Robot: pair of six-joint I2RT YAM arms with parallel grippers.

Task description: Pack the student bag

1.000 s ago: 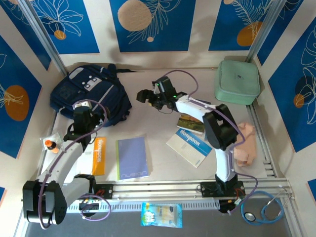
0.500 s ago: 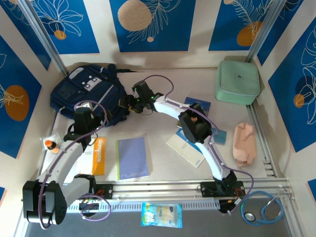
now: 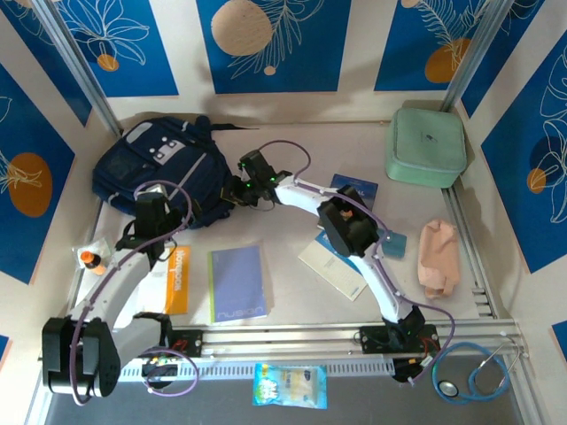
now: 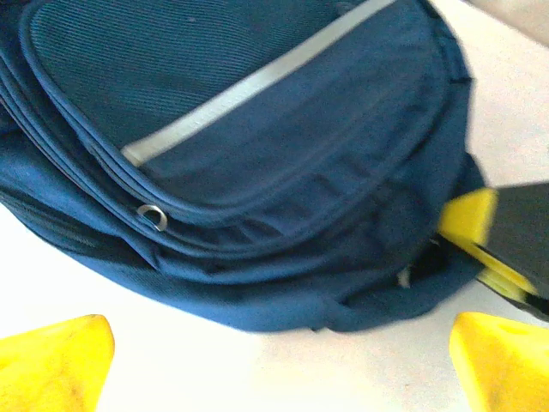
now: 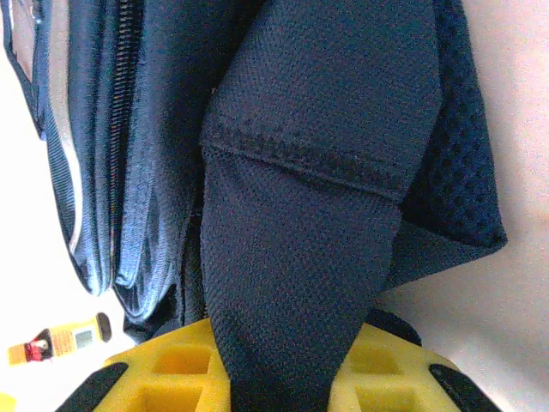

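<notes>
The student bag [image 3: 151,164], navy with grey stripes, lies at the table's far left. My right gripper [image 3: 229,190] is at its right edge, shut on a dark woven strap [image 5: 300,257] that runs between the yellow fingers [image 5: 163,373]. My left gripper [image 3: 153,195] hovers just in front of the bag's near edge [image 4: 257,292]. It is open, its yellow fingertips [image 4: 60,365] wide apart over bare table with nothing between them. One finger of the right gripper [image 4: 472,225] shows at the bag's right corner in the left wrist view.
Near the front lie an orange booklet [image 3: 179,267], a purple notebook [image 3: 237,283] and a white-blue book [image 3: 335,261]. A pale green zip case [image 3: 426,146] sits far right, a pink cloth [image 3: 438,257] at the right edge. A small orange-capped bottle [image 3: 89,259] stands at left.
My right arm swung left from mid-table to the bag's right edge and closed on the strap. The left arm has hardly moved.
</notes>
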